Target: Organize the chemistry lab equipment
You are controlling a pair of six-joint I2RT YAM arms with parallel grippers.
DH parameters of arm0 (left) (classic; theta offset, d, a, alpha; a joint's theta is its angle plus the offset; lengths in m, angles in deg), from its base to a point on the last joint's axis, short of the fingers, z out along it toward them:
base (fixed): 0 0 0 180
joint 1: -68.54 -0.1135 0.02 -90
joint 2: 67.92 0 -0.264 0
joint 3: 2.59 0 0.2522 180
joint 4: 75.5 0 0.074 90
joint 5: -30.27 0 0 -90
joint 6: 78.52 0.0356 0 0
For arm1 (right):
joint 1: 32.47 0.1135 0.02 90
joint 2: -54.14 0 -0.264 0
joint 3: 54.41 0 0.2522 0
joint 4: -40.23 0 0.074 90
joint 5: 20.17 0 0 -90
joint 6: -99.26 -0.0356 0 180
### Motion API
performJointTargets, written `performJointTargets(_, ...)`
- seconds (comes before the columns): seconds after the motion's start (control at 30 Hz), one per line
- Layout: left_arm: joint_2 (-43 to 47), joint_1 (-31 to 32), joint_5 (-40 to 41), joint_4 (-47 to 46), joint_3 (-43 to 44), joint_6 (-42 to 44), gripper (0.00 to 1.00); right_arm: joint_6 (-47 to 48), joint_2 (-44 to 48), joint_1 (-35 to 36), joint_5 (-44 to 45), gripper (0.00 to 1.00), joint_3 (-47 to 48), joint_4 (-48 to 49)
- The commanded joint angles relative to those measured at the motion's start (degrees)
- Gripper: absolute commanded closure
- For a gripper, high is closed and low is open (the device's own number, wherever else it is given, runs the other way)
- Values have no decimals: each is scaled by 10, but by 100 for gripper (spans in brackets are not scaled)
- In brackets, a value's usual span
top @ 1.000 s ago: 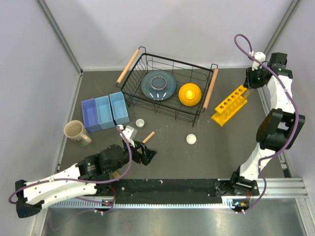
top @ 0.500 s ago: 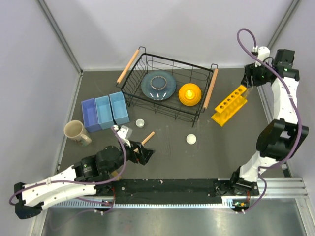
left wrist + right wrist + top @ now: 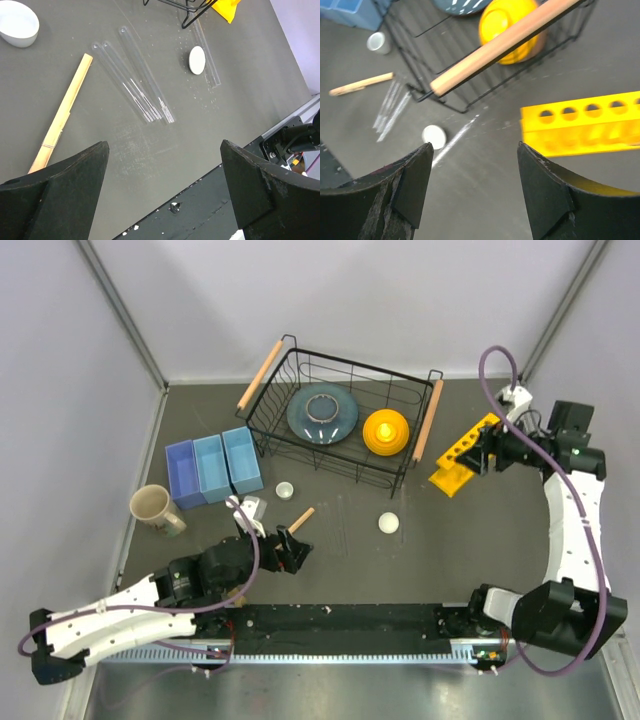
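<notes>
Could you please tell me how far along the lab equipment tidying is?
Only one tube looks done, in the far end of the yellow rack: the other holes visible in the yellow rack are empty. Neither gripper holds anything; the left gripper hovers open by the clear tubes on the table, the right gripper open near the rack. Left to do: tubes, wooden stick and both white round pieces lie loose.

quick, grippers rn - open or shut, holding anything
Left gripper: open, holding nothing, over the clear tubes.
Right gripper: open, holding nothing, near the yellow rack.
</notes>
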Motion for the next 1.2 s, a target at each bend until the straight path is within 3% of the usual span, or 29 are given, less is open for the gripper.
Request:
performJointTargets(0.0, -13, -4, 7, -12, 1, -41, 1, 6, 70, 26, -85, 31, -93, 4)
performJointTargets(0.37, -115, -29, -32, -23, 15, -108, 1, 19, 132, 90, -65, 31, -238, 56)
performJointTargets(0.6, -273, -100, -96, 13, 75, -129, 1, -6, 151, 92, -66, 30, -297, 112)
performJointTargets(0.77, -393, -104, -97, 67, 168, -123, 3, -8, 171, 92, -56, 30, -321, 131)
performJointTargets(0.9, -508, -104, -105, 109, 249, -121, 18, -7, 177, 92, -54, 30, -325, 136)
performJointTargets(0.97, -548, -104, -95, 138, 280, -131, 35, -6, 177, 92, -54, 30, -326, 137)
performJointTargets(1.17, -640, -103, -88, 174, 348, -131, 55, 2, 178, 93, -42, 30, -327, 137)
